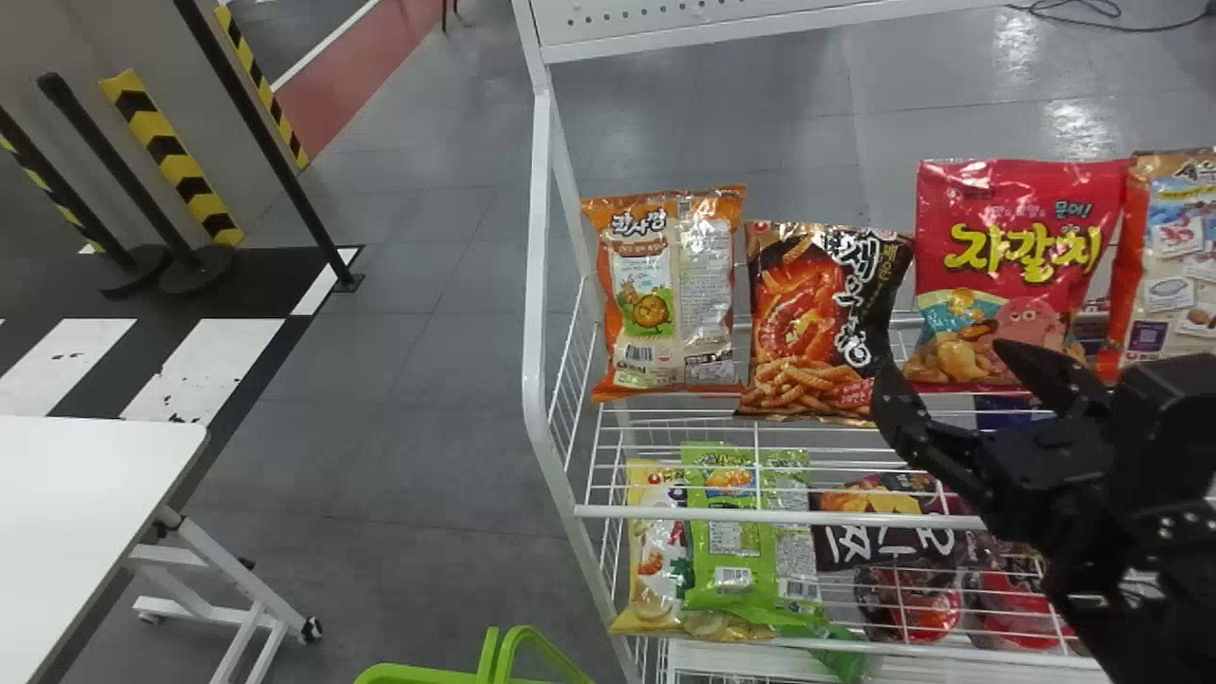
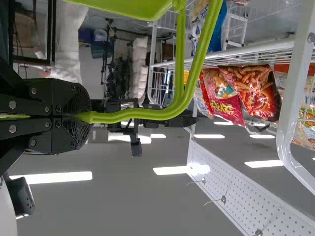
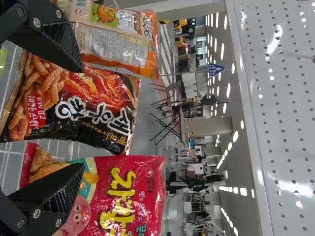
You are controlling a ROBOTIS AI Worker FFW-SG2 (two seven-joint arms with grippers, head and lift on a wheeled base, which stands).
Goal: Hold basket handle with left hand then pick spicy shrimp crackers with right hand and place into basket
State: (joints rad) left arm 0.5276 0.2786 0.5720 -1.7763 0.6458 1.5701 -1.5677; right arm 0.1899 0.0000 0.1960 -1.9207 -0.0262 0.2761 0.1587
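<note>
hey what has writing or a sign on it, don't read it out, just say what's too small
Spicy shrimp crackers: large white lettering.
Red bag: large yellow lettering.
Orange bag: large lettering; fine print too small.
Green bag: fine print too small.
Blue triangular sign: too small.

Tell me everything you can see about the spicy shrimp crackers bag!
The spicy shrimp crackers bag is black and red, shiny and crinkly, like thin plastic. It has white writing and a picture of twisty orange crackers. It looks puffy and closed. It stands a little tilted on a white wire shelf, between an orange bag and a red bag. The open right gripper is close; I can't tell if they touch.
</note>
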